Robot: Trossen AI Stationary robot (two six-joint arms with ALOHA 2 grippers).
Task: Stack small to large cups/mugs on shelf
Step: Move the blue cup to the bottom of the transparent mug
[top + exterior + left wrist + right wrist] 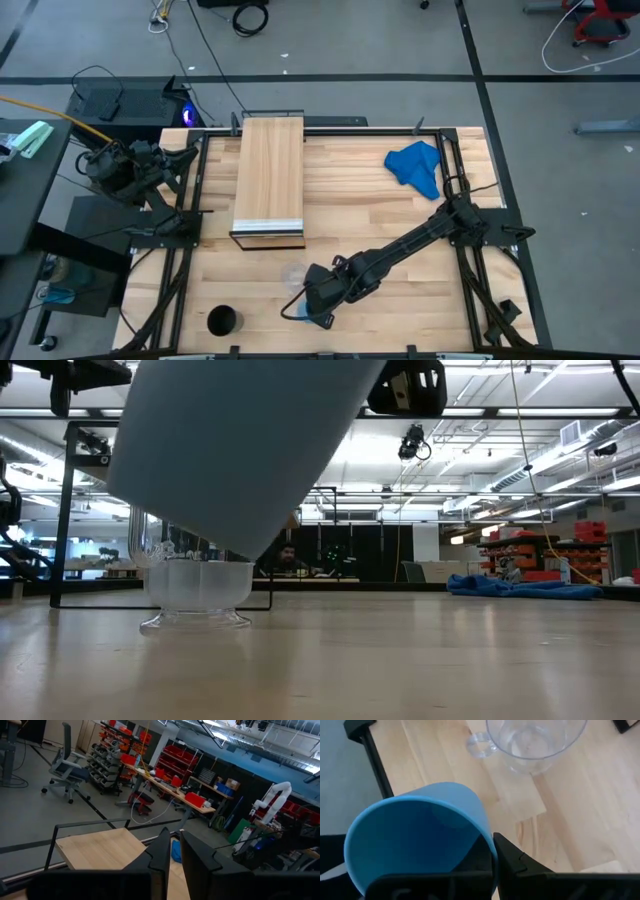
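Note:
My right gripper [315,298] is out over the table's near middle, shut on the bright-blue cup [300,312], which fills the low view [240,440] tilted. The clear glass cup [293,275], which has a small handle, stands upright on the table just beyond it [535,740] [195,585]. The black cup [222,321] stands mouth up near the near-left corner. The light-wood shelf [268,178] lies along the far-left middle. My left gripper [175,845] waits off the table's left edge [178,160], fingers a narrow gap apart, touching nothing. My right gripper holds the blue cup by its wall at the rim [487,836]. One finger is inside the mouth and the other finger [512,862] is outside. The mouth faces back toward the wrist. The cup is tilted, base slanting downward, and lifted clear of the table.
A crumpled blue cloth [415,168] lies at the far-right of the table [530,588]. Dark frame rails run along the left and right table edges. Bare wood lies between the shelf's near end and the glass cup. A person shows far back in the room [288,557].

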